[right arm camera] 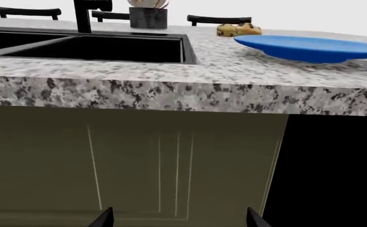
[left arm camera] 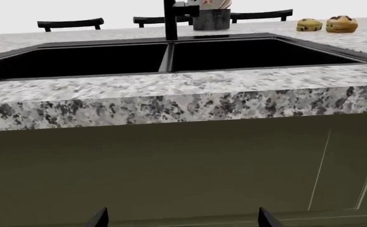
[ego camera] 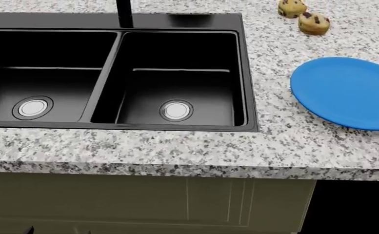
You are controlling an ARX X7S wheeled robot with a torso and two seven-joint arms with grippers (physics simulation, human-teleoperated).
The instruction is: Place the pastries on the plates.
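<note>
Two pastries point(ego camera: 292, 8) point(ego camera: 313, 23) sit side by side on the granite counter, at the far right behind the blue plate point(ego camera: 349, 92). Nothing lies on the plate. The left wrist view shows the pastries point(left arm camera: 309, 24) point(left arm camera: 341, 23) far across the sink. From the right wrist they point(right arm camera: 227, 30) point(right arm camera: 249, 29) show just beyond the plate point(right arm camera: 309, 47). Both grippers hang below the counter's edge, facing the olive cabinet front. My left gripper point(left arm camera: 183, 218) is open with nothing in it. My right gripper point(right arm camera: 180, 218) is open too, with nothing between its fingers.
A black double sink point(ego camera: 59, 22) with a black faucet point(ego camera: 124, 12) fills the counter's left and middle. A dark grey pot point(left arm camera: 211, 19) stands behind the faucet. Black chair backs point(left arm camera: 70, 23) show beyond the counter. A dark opening point(right arm camera: 334, 179) lies right of the cabinet doors point(right arm camera: 139, 165).
</note>
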